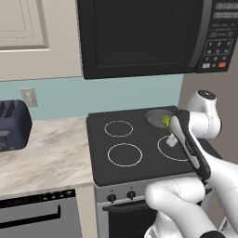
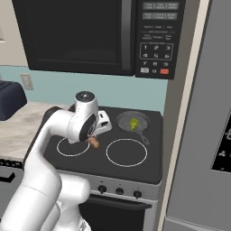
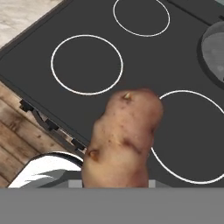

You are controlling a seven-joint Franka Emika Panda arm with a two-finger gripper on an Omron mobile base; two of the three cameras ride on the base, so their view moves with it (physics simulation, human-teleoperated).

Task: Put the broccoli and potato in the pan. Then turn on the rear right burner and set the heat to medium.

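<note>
My gripper is clamped on the potato, held above the stove near its front. Broccoli sits in the pan, rear right burner.

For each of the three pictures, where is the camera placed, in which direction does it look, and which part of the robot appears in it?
Left base view: behind the arm's left, facing the stove; white arm at lower right.
Right base view: behind the arm's right, same stove; arm at lower left, gripper shut on the potato.
Hand view: on the hand, looking down past the held potato at the burner rings.
Both base views share the pan holding the broccoli.
</note>
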